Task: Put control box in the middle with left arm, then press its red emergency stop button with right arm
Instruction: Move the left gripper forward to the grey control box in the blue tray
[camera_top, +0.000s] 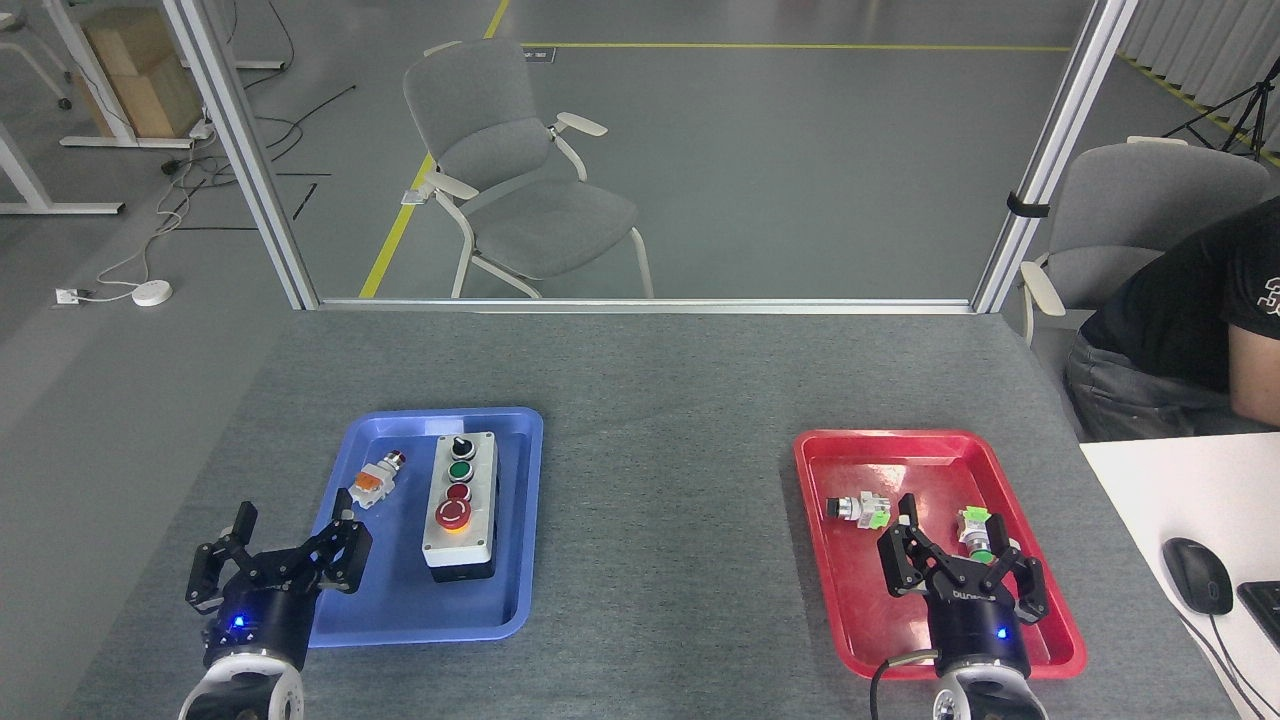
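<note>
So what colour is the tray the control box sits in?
Blue; the tray under the control box shows best in the head view.

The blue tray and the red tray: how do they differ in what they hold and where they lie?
The blue tray lies on the left; the red tray lies on the right. The blue tray holds the control box and one small white-and-orange part; the red tray holds two small parts with green, no box. Both are shallow plastic trays on the grey tabletop.

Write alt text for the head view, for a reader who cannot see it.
A grey control box lies in a blue tray on a grey table, beside a small orange-and-white part. The left end effector hovers open at the tray's left edge; the right end effector is open over a red tray.
</note>
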